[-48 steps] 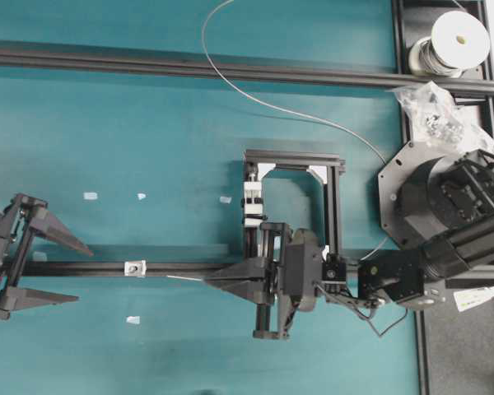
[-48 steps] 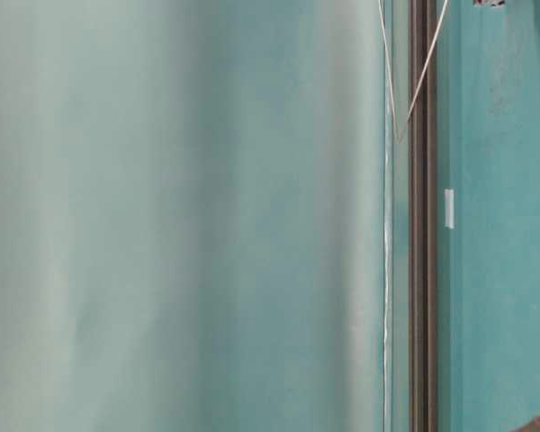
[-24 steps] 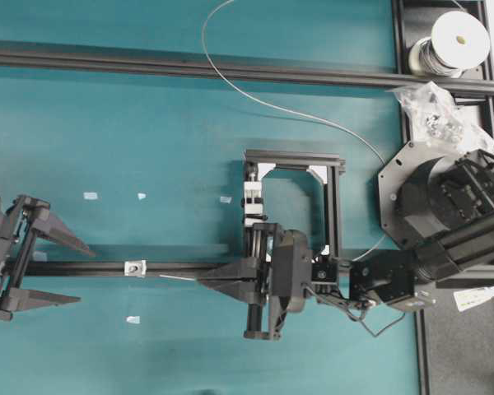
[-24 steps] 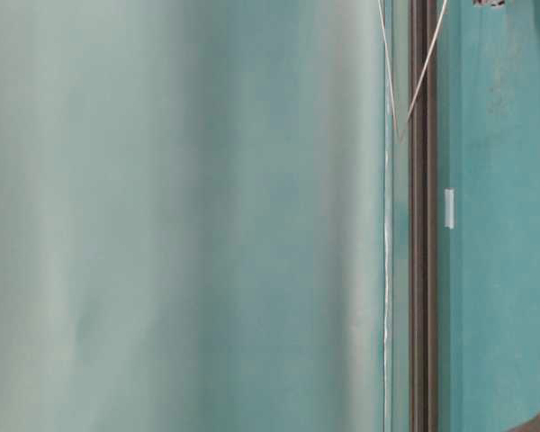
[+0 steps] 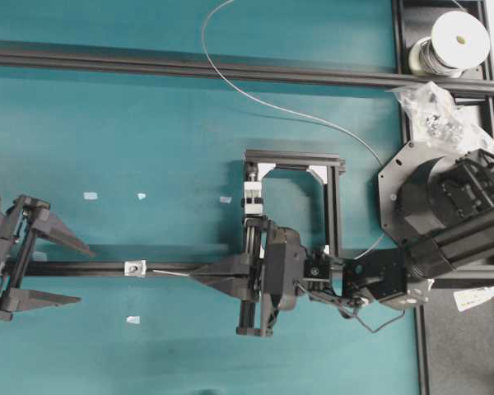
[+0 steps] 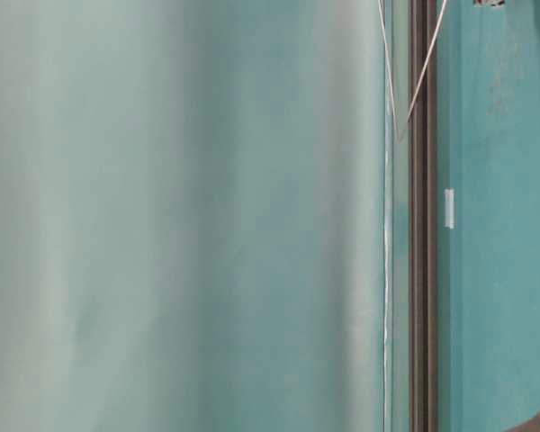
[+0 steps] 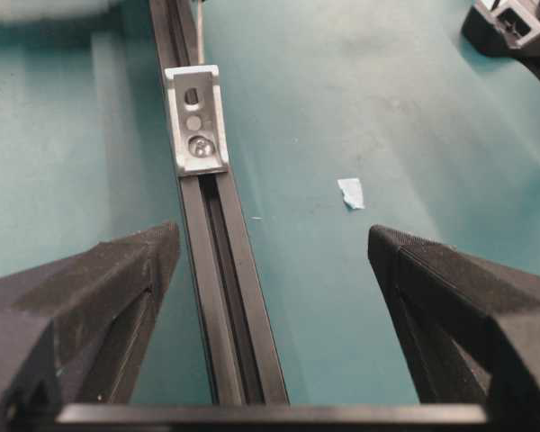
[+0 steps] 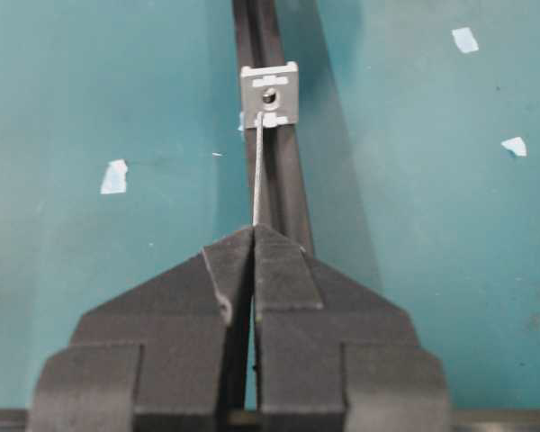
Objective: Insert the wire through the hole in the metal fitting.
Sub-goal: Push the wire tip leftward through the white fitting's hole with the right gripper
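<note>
Silvery wire point(image 8: 259, 171), pinched in the shut right gripper point(image 8: 254, 236), has advanced along the black rail point(image 5: 82, 268) until its tip is just short of the hole point(image 8: 268, 94) of the metal fitting point(image 8: 269, 94), so threading looks imminent, while the left gripper point(image 7: 270, 261) waits wide open, empty.

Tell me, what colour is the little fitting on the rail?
The metal fitting is shiny silver, clearest in the right wrist view.
</note>
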`<act>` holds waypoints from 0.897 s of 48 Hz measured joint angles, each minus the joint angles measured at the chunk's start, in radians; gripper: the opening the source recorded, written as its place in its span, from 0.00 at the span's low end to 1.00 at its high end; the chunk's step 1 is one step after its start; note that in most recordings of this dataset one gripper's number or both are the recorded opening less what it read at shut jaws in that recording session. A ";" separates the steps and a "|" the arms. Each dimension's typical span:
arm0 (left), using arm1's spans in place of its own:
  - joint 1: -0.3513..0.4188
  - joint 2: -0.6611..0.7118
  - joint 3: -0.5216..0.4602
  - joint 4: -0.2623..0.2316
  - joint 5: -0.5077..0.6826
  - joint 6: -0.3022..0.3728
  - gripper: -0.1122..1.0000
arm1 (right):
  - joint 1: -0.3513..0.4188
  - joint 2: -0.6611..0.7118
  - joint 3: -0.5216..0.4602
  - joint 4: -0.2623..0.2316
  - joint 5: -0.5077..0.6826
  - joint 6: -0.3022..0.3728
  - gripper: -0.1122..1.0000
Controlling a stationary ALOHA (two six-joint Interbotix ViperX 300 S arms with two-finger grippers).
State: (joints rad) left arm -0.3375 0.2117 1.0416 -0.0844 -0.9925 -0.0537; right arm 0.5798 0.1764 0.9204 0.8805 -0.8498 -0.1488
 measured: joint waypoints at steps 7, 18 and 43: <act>0.000 -0.002 -0.002 0.000 0.000 0.000 0.70 | -0.009 0.002 -0.002 0.000 0.006 0.000 0.09; 0.000 -0.002 -0.002 -0.002 0.003 0.000 0.70 | -0.014 0.003 -0.002 0.000 0.005 -0.002 0.09; 0.000 0.000 -0.005 0.000 0.008 0.000 0.70 | -0.031 0.023 -0.021 -0.038 0.006 -0.002 0.09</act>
State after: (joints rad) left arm -0.3375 0.2117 1.0370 -0.0844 -0.9848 -0.0537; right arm 0.5492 0.1994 0.8989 0.8422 -0.8437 -0.1503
